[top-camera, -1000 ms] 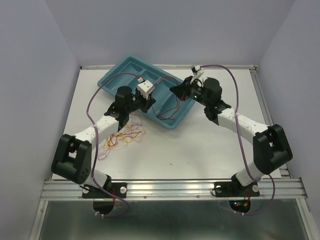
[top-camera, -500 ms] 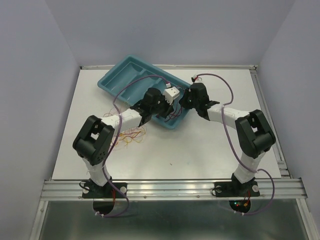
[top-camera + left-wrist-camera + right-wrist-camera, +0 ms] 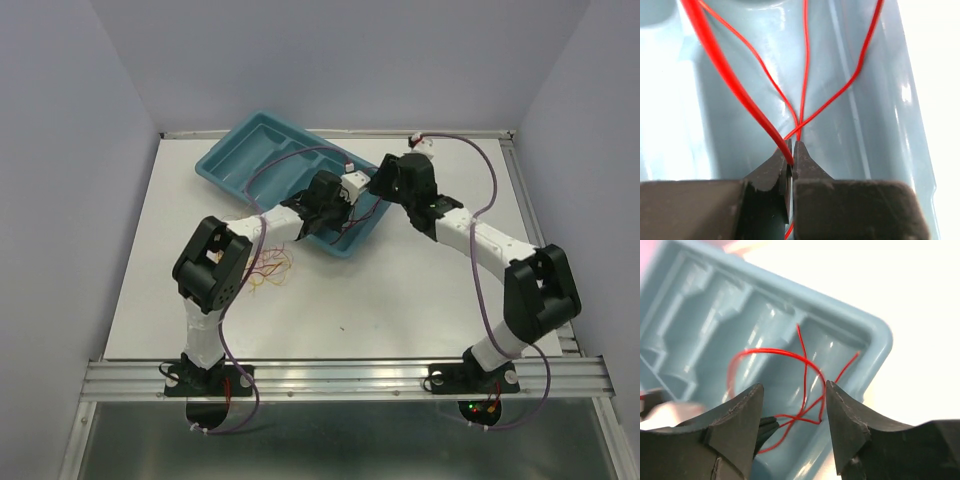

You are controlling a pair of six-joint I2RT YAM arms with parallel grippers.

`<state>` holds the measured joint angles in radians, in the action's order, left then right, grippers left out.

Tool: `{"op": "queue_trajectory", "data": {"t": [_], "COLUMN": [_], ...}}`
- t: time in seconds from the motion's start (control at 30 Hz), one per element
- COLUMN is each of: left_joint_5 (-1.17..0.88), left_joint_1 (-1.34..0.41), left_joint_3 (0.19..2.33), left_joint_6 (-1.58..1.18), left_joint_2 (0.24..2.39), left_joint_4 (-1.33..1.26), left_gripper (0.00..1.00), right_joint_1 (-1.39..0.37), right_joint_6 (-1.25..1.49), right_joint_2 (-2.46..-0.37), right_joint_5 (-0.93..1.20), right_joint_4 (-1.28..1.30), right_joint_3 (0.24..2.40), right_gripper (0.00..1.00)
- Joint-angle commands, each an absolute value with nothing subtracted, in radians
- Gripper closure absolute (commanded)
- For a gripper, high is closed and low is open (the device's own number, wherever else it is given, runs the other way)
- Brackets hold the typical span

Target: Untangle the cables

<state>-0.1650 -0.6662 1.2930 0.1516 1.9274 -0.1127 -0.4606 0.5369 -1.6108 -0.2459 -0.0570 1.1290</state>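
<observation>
In the left wrist view my left gripper (image 3: 793,145) is shut on a thin red cable (image 3: 740,90), whose strands fan out over a compartment of the teal tray (image 3: 890,100). My right gripper (image 3: 794,390) stands open just above the same red cable (image 3: 790,354), which loops inside the tray (image 3: 700,300); nothing is between its fingers. From above, the left gripper (image 3: 338,210) and the right gripper (image 3: 378,192) meet over the tray's (image 3: 240,150) near right corner. A loose bundle of red, yellow and orange cables (image 3: 268,265) lies on the table beside the left arm.
The tray sits slanted at the back of the white table (image 3: 400,290). Thick purple robot cables (image 3: 487,190) arc over both arms. Grey walls close in the left, right and back sides.
My right gripper has gone from shut to open and pulled back a little to the right. My left gripper has carried the red cable rightward over the tray's near corner.
</observation>
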Motion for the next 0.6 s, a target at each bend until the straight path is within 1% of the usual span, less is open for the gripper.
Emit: {"op": "queue_trajectory", "data": {"t": [0.0,0.03,0.13,0.2,0.23,0.27,0.33,0.37,0.43,0.57], "left_joint_5": [-0.141,-0.143,-0.170,-0.175,-0.175,-0.170,-0.163,-0.160,-0.155,-0.126], "left_joint_1": [-0.667,-0.667,-0.666,-0.666,-0.666,-0.666,-0.666,-0.666,-0.664,-0.664], "left_joint_3": [1.333,1.322,1.302,1.284,1.284,1.272,1.258,1.246,1.232,1.216], "left_joint_6": [0.155,0.155,0.175,0.181,0.183,0.186,0.190,0.195,0.201,0.239], "left_joint_2": [1.901,1.896,1.864,1.842,1.833,1.816,1.796,1.770,1.738,1.642], "left_joint_4": [-0.064,-0.064,-0.061,-0.054,-0.054,-0.055,-0.072,-0.078,-0.103,-0.132], "left_gripper": [0.99,0.99,0.95,0.85,0.77,0.65,0.55,0.46,0.39,0.33], "right_joint_1": [-0.468,-0.468,-0.468,-0.469,-0.468,-0.468,-0.468,-0.468,-0.468,-0.468], "right_joint_6": [0.529,0.526,0.520,0.520,0.520,0.520,0.523,0.523,0.525,0.519], "right_joint_2": [-1.485,-1.474,-1.443,-1.442,-1.443,-1.443,-1.440,-1.436,-1.418,-1.385], "right_joint_5": [-0.377,-0.411,-0.417,-0.413,-0.413,-0.414,-0.414,-0.413,-0.411,-0.413], "right_joint_4": [-0.080,-0.078,-0.078,-0.080,-0.080,-0.080,-0.080,-0.080,-0.080,-0.078], "right_joint_3": [1.097,1.092,1.085,1.083,1.083,1.083,1.080,1.077,1.071,1.054], "right_gripper": [0.41,0.41,0.41,0.41,0.41,0.42,0.42,0.42,0.42,0.42]}}
